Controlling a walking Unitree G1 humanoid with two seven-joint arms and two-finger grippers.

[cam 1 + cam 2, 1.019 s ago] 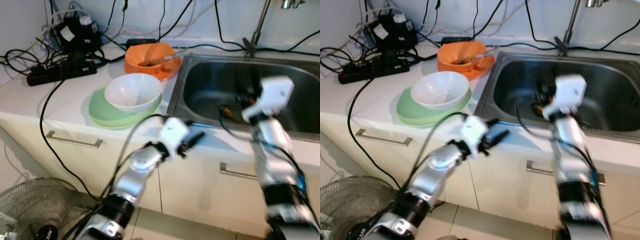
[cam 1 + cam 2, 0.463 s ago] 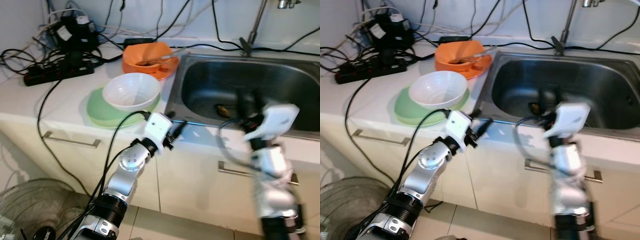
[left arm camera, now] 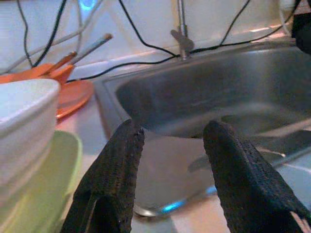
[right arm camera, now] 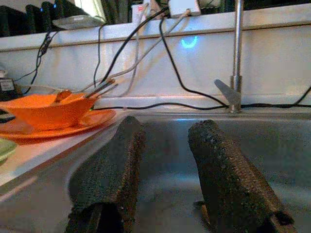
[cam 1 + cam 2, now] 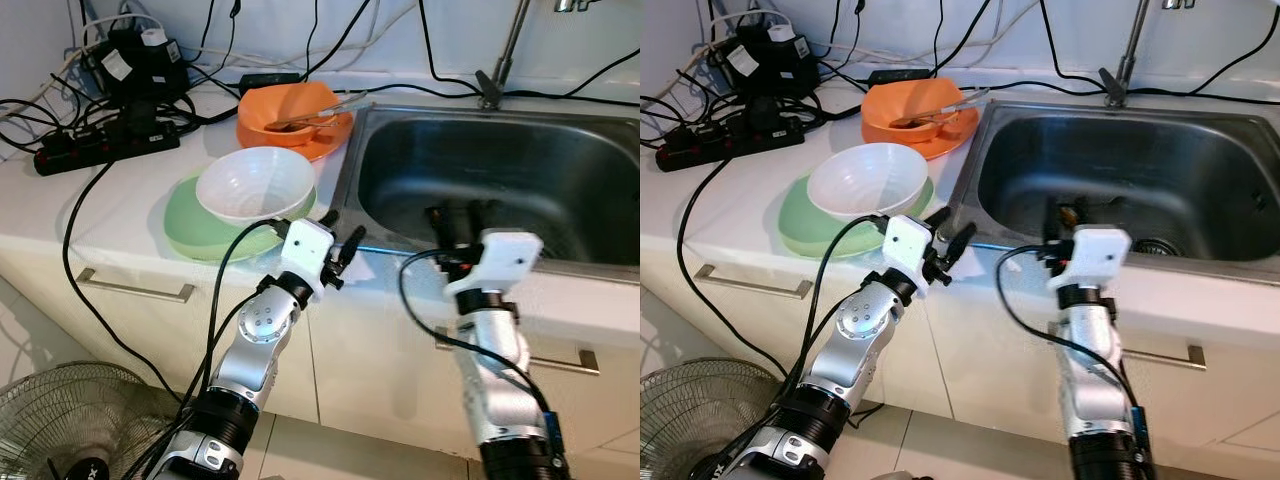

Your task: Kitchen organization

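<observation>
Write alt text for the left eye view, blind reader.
Two silver robot arms reach toward a kitchen counter: the left claw open by a white bowl on a green plate, the right claw open over the steel sink. Behind sits an orange bowl with utensils.

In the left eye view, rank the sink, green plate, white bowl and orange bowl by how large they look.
Largest to smallest, as seen in the left eye view:
1. sink
2. green plate
3. white bowl
4. orange bowl
The two bowls look nearly alike, and the orange one sits farther from the camera, so that order is unsure.
</observation>
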